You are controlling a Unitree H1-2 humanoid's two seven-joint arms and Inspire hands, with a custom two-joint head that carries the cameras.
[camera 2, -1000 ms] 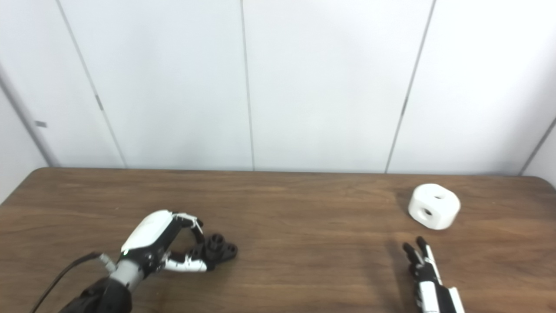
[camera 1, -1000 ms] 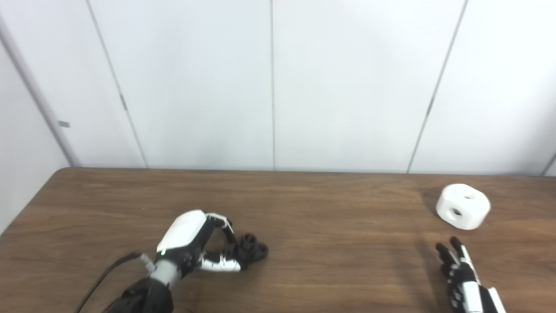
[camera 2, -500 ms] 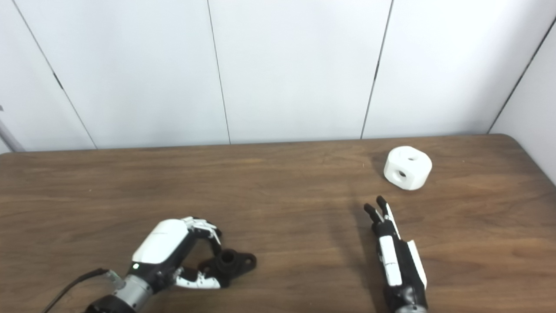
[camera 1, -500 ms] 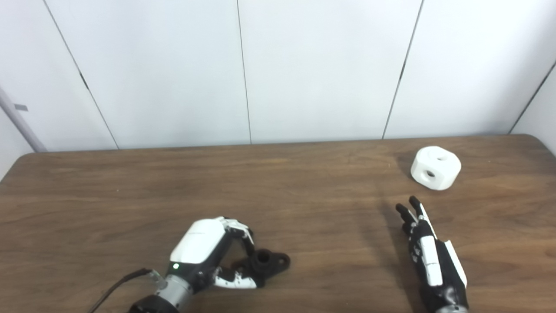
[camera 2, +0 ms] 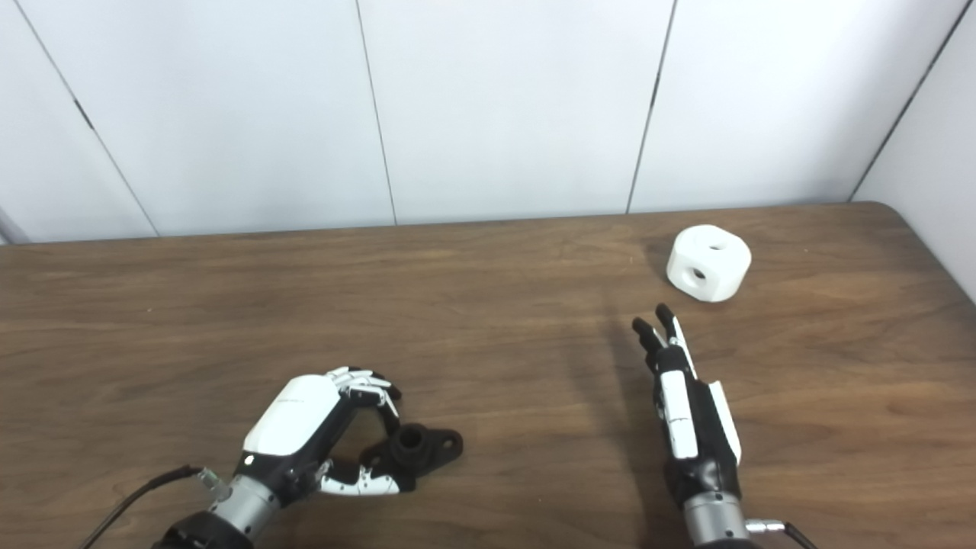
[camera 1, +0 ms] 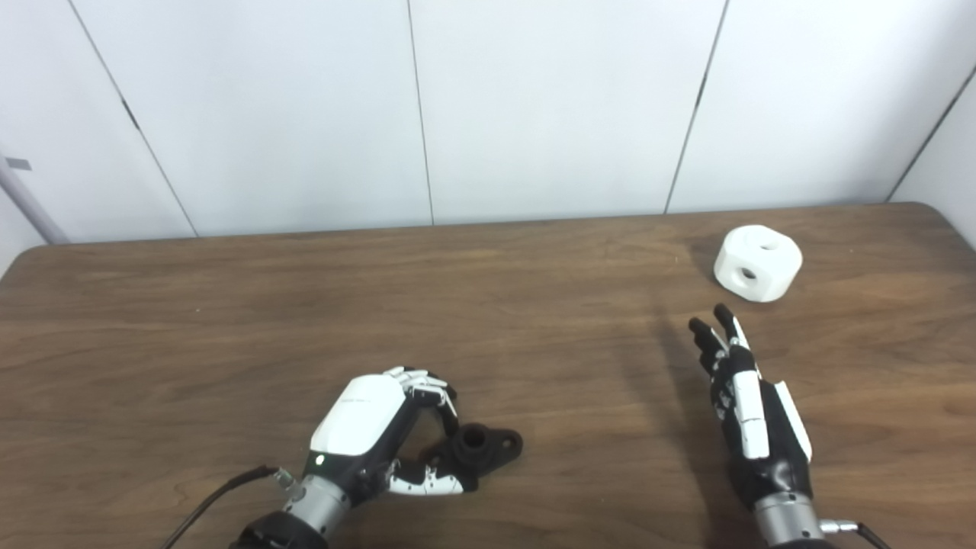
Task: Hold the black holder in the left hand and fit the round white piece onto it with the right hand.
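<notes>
The black holder (camera 1: 488, 446) lies on the wooden table (camera 1: 229, 320) near the front edge, left of centre. My left hand (camera 1: 374, 427) is curled around its left end, fingers over the back and thumb along the front, so it is shut on the holder. The round white piece (camera 1: 757, 263), with holes in its top and side, sits at the far right of the table. My right hand (camera 1: 751, 404) hovers in front of it, open, with straight fingers pointing towards it and a gap between fingertips and piece.
A white panelled wall (camera 1: 534, 107) rises behind the table's far edge. The table's right corner (camera 2: 884, 210) lies just beyond the white piece. A black cable (camera 1: 213, 496) trails from my left wrist.
The whole picture has shifted: the camera has tipped down and turned right. The left hand keeps its hold on the holder; the right hand stays open, about as far from the white piece.
</notes>
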